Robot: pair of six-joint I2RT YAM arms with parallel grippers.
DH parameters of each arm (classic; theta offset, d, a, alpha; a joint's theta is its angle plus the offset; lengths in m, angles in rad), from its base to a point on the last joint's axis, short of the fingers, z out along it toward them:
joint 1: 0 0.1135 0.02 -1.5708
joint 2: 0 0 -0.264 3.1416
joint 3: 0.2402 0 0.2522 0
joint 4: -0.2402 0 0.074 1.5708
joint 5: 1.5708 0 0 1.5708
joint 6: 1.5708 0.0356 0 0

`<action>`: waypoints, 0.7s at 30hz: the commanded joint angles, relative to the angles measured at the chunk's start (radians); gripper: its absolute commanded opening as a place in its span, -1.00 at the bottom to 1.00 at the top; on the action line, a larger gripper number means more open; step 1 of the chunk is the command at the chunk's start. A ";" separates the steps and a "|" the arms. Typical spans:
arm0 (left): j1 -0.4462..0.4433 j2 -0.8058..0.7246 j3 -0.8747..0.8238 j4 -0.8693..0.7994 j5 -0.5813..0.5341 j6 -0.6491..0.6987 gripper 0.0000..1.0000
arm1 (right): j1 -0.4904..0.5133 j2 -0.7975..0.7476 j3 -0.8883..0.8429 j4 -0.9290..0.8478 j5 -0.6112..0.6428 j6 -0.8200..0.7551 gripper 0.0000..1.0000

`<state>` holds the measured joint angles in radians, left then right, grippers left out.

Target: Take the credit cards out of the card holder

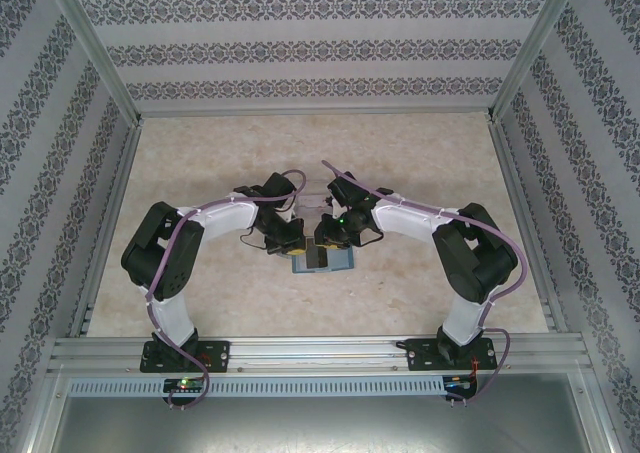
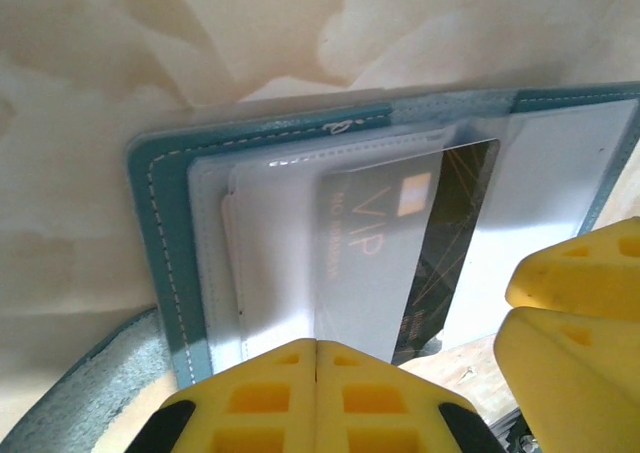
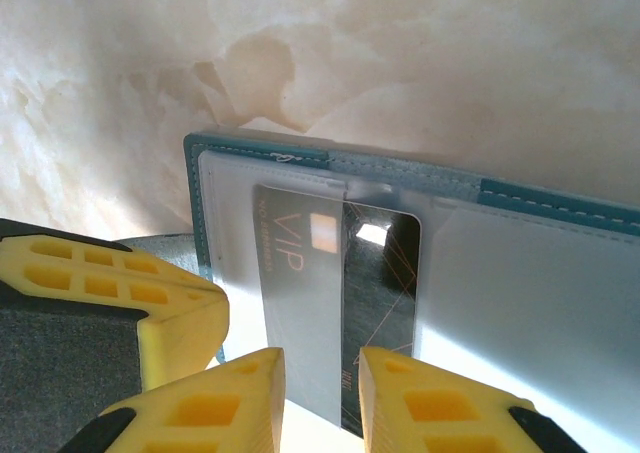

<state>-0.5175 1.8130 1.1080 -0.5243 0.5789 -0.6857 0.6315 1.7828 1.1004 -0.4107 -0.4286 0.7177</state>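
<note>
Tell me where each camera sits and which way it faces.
Top external: above and behind the arm bases, looking down at the table, left arm, right arm and card holder.
Left wrist: close over the open card holder, past the left gripper, onto the VIP card.
Right wrist: past the right gripper, fingers either side of that card.
Shared: both wrist views show the VIP card.

The left tool (image 2: 316, 358) and right tool (image 3: 320, 373) crowd just beside each other along one edge of the card holder (image 1: 322, 262), leaving little room between them. Around that cluster the tabletop (image 1: 220, 153) lies open, out to the patterned walls (image 1: 300, 43) at the back and sides.
</note>
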 commanded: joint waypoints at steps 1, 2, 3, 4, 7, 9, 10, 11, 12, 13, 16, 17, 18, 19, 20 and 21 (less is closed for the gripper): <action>-0.014 0.004 0.029 -0.023 0.020 -0.003 -0.97 | -0.012 0.010 -0.018 0.007 0.000 -0.024 -0.46; -0.015 0.010 0.029 -0.022 0.018 -0.002 -0.97 | -0.015 0.010 -0.020 0.009 0.001 -0.026 -0.46; -0.015 0.016 0.029 -0.023 0.015 -0.002 -0.98 | -0.016 0.011 -0.023 0.011 -0.001 -0.025 -0.46; -0.015 0.024 0.030 -0.027 0.007 0.001 -0.98 | -0.018 0.012 -0.024 0.013 -0.001 -0.027 -0.46; -0.019 0.050 0.041 -0.054 -0.018 0.024 -0.98 | -0.023 0.015 -0.029 0.018 -0.005 -0.033 -0.46; -0.018 0.063 0.040 -0.057 -0.019 0.031 -0.98 | -0.029 0.015 -0.036 0.033 -0.014 -0.032 -0.46; -0.019 0.067 0.037 -0.057 -0.019 0.033 -0.98 | -0.032 0.017 -0.041 0.040 -0.021 -0.032 -0.46; -0.018 0.070 0.036 -0.059 -0.023 0.034 -0.98 | -0.033 0.019 -0.042 0.044 -0.028 -0.034 -0.46; -0.018 0.072 0.034 -0.062 -0.026 0.036 -0.98 | -0.035 0.024 -0.042 0.046 -0.033 -0.036 -0.46; -0.018 0.076 0.035 -0.066 -0.027 0.042 -0.98 | -0.036 0.029 -0.042 0.045 -0.036 -0.039 -0.46; -0.018 0.093 0.037 -0.080 -0.032 0.054 -0.98 | -0.040 0.038 -0.048 0.054 -0.039 -0.041 -0.46; -0.019 0.096 0.039 -0.087 -0.036 0.058 -0.98 | -0.041 0.038 -0.051 0.054 -0.037 -0.042 -0.46; -0.019 0.100 0.039 -0.092 -0.041 0.062 -0.98 | -0.042 0.041 -0.053 0.055 -0.035 -0.042 -0.46; -0.019 0.102 0.039 -0.099 -0.047 0.064 -0.98 | -0.042 0.042 -0.056 0.061 -0.036 -0.044 -0.46; -0.018 0.104 0.038 -0.104 -0.050 0.066 -0.98 | -0.044 0.044 -0.060 0.062 -0.037 -0.046 -0.46; -0.019 0.107 0.038 -0.109 -0.053 0.068 -0.98 | -0.046 0.049 -0.063 0.067 -0.041 -0.046 -0.46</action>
<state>-0.5243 1.8771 1.1461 -0.5564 0.5716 -0.6506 0.5961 1.8095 1.0592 -0.3565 -0.4526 0.6987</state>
